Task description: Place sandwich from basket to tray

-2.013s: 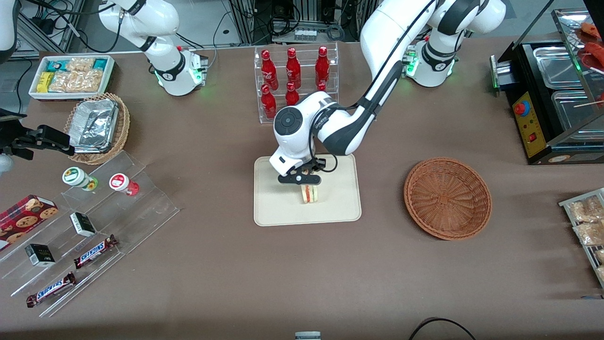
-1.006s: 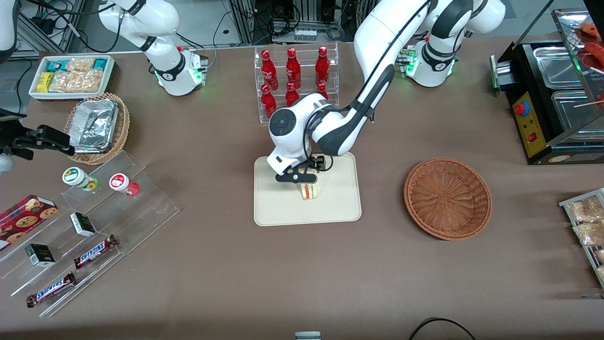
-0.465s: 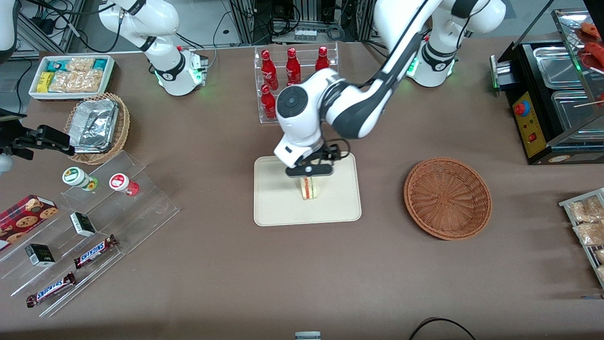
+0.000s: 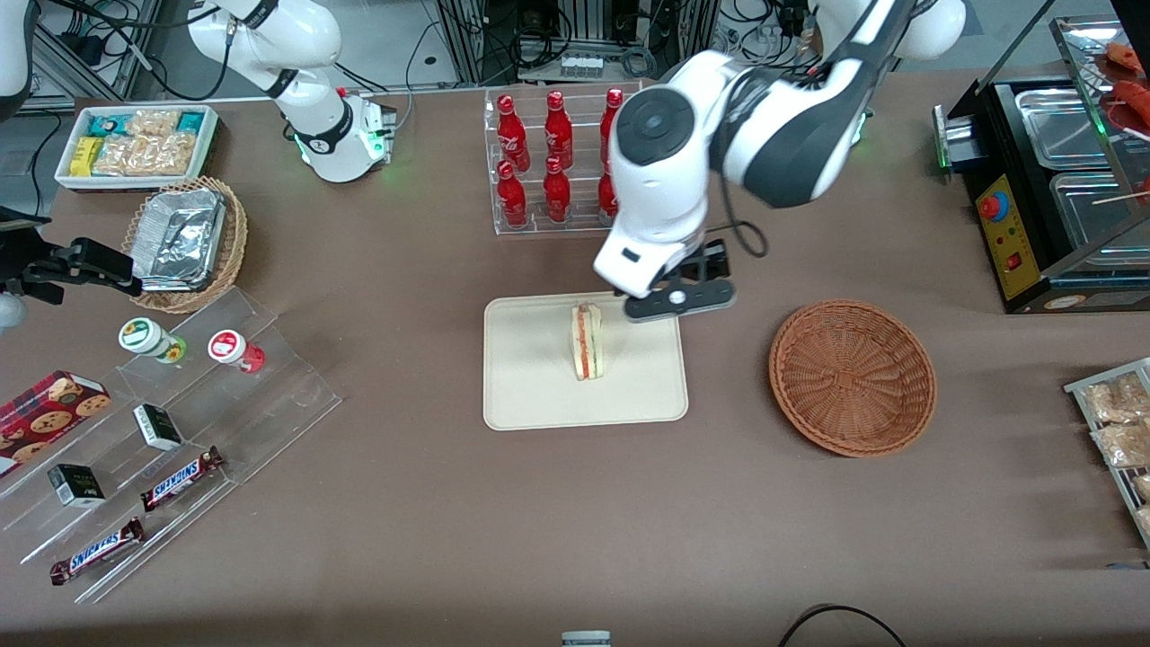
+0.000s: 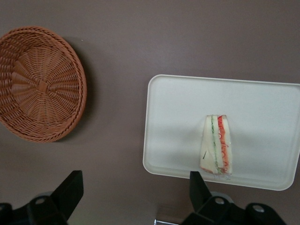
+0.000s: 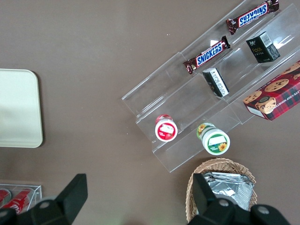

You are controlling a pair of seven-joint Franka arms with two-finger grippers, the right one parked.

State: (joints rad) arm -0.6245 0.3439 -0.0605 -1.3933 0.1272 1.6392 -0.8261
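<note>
Now the sandwich (image 4: 588,341) stands on its edge on the tray (image 4: 530,395), a little toward the working arm's side of the tray's middle, with its red and green filling stripes facing up. Nothing touches it. In the left wrist view the sandwich (image 5: 216,145) sits on the tray (image 5: 178,117) with pale tray surface all round it.

The gripper (image 4: 680,300) hangs above the tray's corner that lies farthest from the front camera and nearest the basket (image 4: 852,377), beside the sandwich and clear of it. Its two fingers (image 5: 70,190) are spread wide apart and carry nothing; the brown table (image 4: 539,521) shows between them.

The basket sits on the table well apart from the tray, toward the working arm's end, and there is nothing in it. In the left wrist view the basket (image 5: 40,84) shows only its woven bottom and wall.

A clear rack of red bottles (image 4: 552,148) stands farther from the front camera than the tray, partly covered by the arm.
</note>
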